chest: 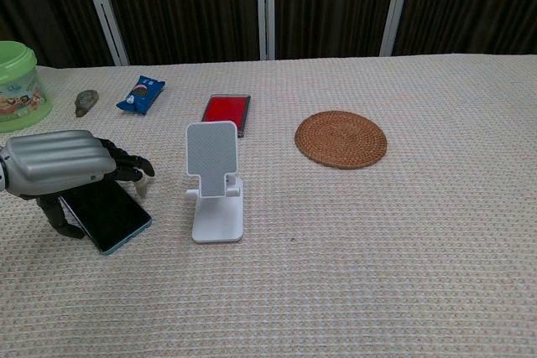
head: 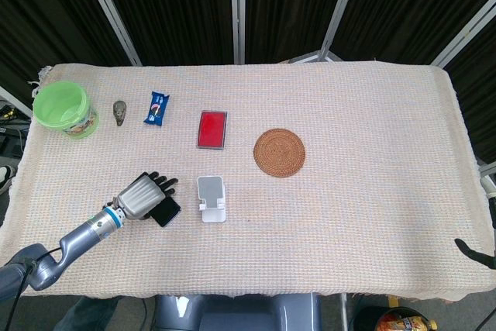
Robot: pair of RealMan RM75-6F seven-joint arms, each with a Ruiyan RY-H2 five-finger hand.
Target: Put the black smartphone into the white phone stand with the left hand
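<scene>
The black smartphone [chest: 112,214] lies flat on the cloth, left of the white phone stand [chest: 214,175]. My left hand [chest: 59,165] is spread over the phone's left and far part. Its fingers [chest: 132,163] curve down past the far edge, and the thumb [chest: 60,215] reaches down at the left side. The phone is not lifted. In the head view the left hand [head: 144,194] covers most of the phone [head: 167,212], with the stand [head: 211,198] empty just to the right. Only a dark tip of my right hand [head: 473,250] shows at the right edge.
A red case [head: 211,129] and a woven coaster [head: 279,152] lie beyond the stand. Along the far left are a green tub [head: 63,108], a small grey object [head: 119,111] and a blue snack packet [head: 156,108].
</scene>
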